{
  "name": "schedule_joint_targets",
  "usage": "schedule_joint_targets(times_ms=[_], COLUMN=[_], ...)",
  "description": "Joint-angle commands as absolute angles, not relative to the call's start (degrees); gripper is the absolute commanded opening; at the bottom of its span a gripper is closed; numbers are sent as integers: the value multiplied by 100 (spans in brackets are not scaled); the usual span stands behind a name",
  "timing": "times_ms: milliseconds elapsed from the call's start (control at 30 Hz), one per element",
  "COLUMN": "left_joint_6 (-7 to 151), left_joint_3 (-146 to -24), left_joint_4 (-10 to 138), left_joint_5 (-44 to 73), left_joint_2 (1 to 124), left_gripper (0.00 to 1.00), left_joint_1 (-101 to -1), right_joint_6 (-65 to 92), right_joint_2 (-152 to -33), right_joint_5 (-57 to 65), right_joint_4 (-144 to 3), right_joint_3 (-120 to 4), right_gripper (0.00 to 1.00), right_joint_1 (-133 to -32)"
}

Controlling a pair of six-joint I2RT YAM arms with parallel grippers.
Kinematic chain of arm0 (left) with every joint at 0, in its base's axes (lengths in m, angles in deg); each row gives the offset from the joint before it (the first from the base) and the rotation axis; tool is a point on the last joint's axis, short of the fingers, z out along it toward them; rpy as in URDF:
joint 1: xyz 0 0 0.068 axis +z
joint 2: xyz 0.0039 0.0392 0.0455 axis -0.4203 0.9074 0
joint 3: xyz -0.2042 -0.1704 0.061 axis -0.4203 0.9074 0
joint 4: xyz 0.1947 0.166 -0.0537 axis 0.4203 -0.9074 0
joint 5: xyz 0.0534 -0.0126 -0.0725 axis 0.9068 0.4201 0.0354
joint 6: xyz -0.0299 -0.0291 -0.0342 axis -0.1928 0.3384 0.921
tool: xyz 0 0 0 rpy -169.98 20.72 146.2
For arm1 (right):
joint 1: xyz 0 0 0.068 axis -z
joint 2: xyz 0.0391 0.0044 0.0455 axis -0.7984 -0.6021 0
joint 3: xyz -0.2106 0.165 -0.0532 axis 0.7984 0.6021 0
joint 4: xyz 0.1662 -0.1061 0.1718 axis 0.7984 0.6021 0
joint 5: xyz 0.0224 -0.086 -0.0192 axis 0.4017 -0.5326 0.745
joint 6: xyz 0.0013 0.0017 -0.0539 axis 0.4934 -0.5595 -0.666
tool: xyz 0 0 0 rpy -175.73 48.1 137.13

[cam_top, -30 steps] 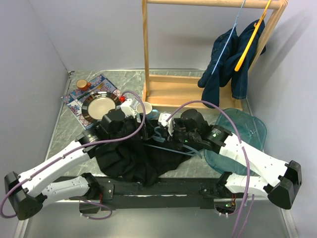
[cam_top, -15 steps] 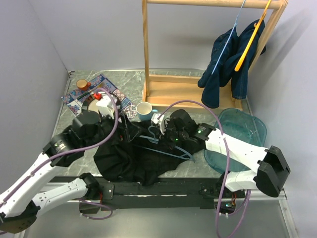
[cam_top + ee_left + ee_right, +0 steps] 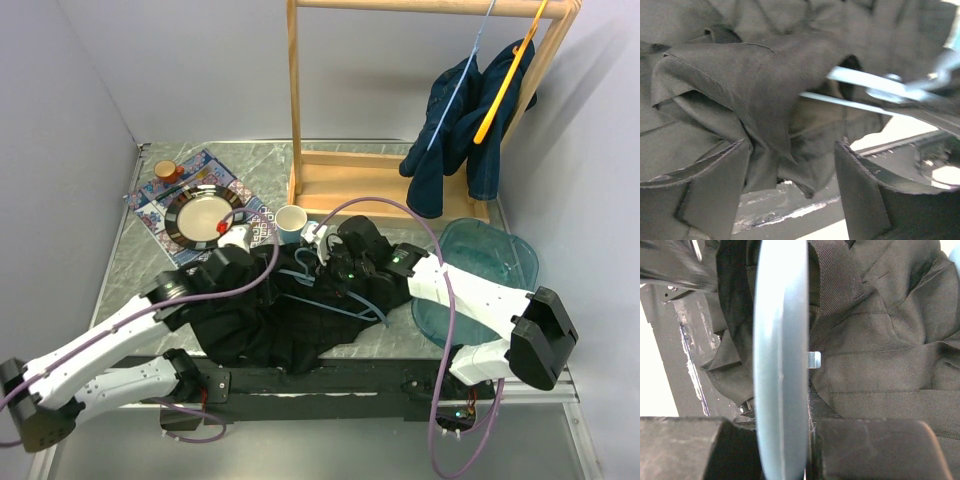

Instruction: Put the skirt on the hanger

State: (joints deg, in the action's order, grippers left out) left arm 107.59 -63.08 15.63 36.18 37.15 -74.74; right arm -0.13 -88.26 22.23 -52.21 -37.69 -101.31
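Note:
The black skirt [image 3: 265,322] lies crumpled on the table in front of the arm bases. A pale blue hanger [image 3: 335,298] rests across its upper right part. My right gripper [image 3: 335,262] is shut on the hanger; in the right wrist view the hanger's bar [image 3: 781,340] runs straight up between the jaws of the gripper [image 3: 785,450], with skirt cloth [image 3: 885,340] behind. My left gripper [image 3: 258,275] sits over the skirt's upper left edge. In the left wrist view, the gripper [image 3: 792,167] is open, a skirt fold [image 3: 760,100] hangs between the fingers, and the hanger [image 3: 865,85] lies beyond.
A wooden rack [image 3: 294,100] stands at the back with dark blue garments [image 3: 455,125] and an orange hanger [image 3: 508,75] on it. A teal basin [image 3: 495,268] sits right of the skirt. A cup [image 3: 291,222], a plate [image 3: 200,212] and a patterned mat [image 3: 150,210] lie behind the left gripper.
My left arm swung out to the left, then came back down onto the skirt's upper left edge. The right gripper carried the hanger down and a little left.

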Motion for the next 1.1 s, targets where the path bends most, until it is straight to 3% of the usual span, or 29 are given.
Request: schedule_joint_targets(times_ms=[0,67,100,167,200,233,500,900,967,1000,1067], left_joint_6=[11000,10974,10913,10834,10711,10632,10236,10210,10078,10025,9885], left_joint_3=[-6342,-6334,-6334,-6351,-6395,-6430,-6764,-7238,-7300,-7318,-7292], left_joint_4=[1567,1673,1760,1831,1875,2023,3201,3722,3572,3493,3247], left_joint_5=[4392,4568,4604,4657,4596,4473,1891,1203,1229,1290,1395], left_joint_2=[4087,4149,4202,4255,4281,4281,4403,5229,5230,5169,5073], left_gripper=[62,61,48,33,8,1,1,2,11,28,41], left_joint_1=[-7653,-7662,-7662,-7654,-7662,-7654,-7890,-8321,-8313,-8313,-8321], right_joint_6=[68,77,77,85,85,85,112,-108,-108,-108,-160], right_joint_2=[-8817,-8800,-8791,-8791,-8765,-8774,-8888,-8238,-8176,-8098,-8009], right_joint_5=[2353,2380,2380,2406,2406,2415,2538,3003,3267,3389,3671], right_joint_4=[-5482,-5474,-5474,-5474,-5491,-5483,-5369,-5412,-5560,-5631,-5841], right_joint_3=[-4021,-4021,-4021,-4013,-3995,-3986,-4223,-4022,-3873,-3811,-3618], right_gripper=[0,0,0,0,0,0,0,0,0,0,0], right_joint_1=[-10123,-10132,-10123,-10132,-10123,-10132,-10132,-10079,-9904,-9860,-9754])
